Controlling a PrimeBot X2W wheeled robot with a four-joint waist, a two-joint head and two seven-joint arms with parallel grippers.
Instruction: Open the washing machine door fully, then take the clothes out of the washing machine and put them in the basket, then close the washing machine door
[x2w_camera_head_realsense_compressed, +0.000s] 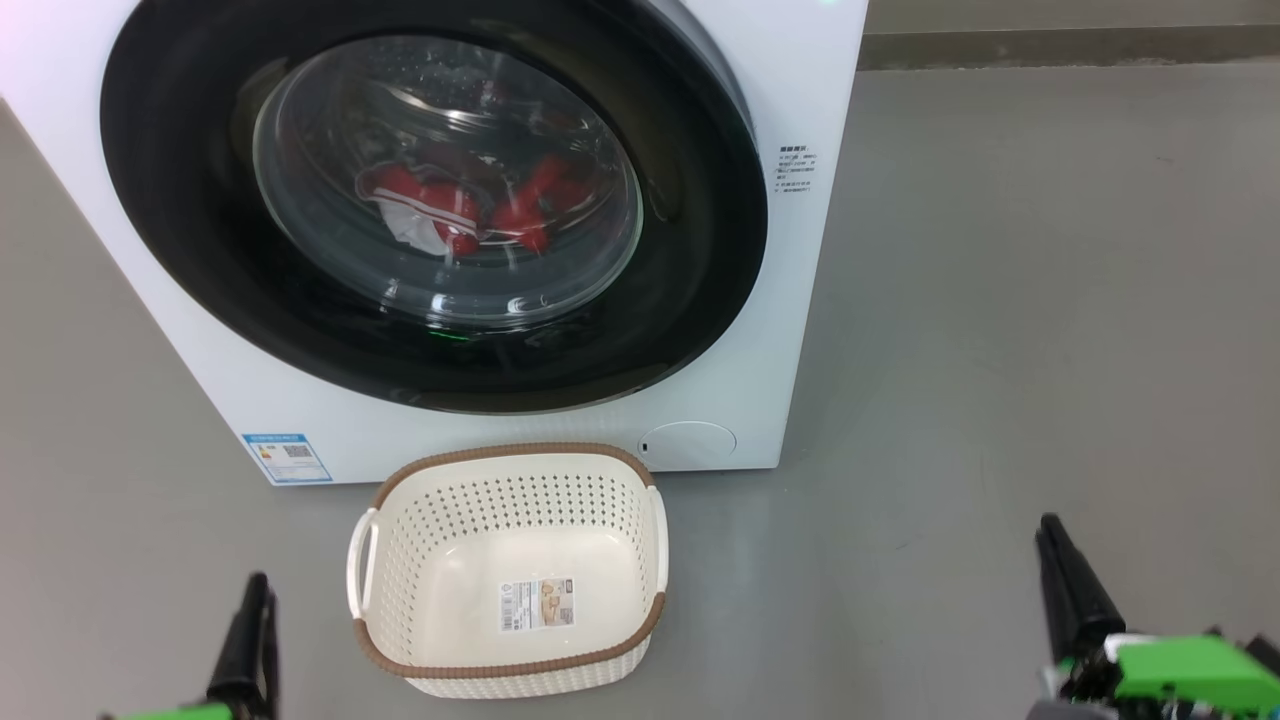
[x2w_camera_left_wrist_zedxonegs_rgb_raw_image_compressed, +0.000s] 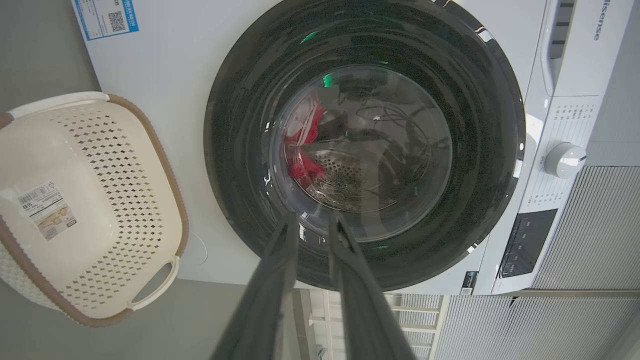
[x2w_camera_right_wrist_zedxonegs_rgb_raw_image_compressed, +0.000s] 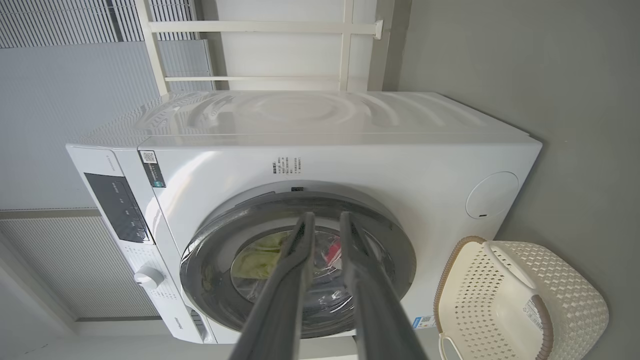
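Glossy round door (x2w_camera_head_realsense_compressed: 180, 210) shut; perforated cream basket (x2w_camera_head_realsense_compressed: 500, 500); L tool (x2w_camera_left_wrist_zedxonegs_rgb_raw_image_compressed: 314, 220), R tool (x2w_camera_right_wrist_zedxonegs_rgb_raw_image_compressed: 326, 217) slightly spread.

The left gripper (x2w_camera_head_realsense_compressed: 258, 590) sits low and near the left side of the basket (x2w_camera_head_realsense_compressed: 510, 450), its two dark fingers pointing toward the basket's far end, apart from the rim. The right gripper (x2w_camera_head_realsense_compressed: 1050, 535) sits well off to the basket's right, farther from it than the left. Its green wrist housing (x2w_camera_head_realsense_compressed: 1190, 670) lies just behind the fingers. In each wrist view the fingers (x2w_camera_left_wrist_zedxonegs_rgb_raw_image_compressed: 272, 280) (x2w_camera_right_wrist_zedxonegs_rgb_raw_image_compressed: 282, 290) run side by side with a narrow gap, jaws slightly parted, nothing between them.
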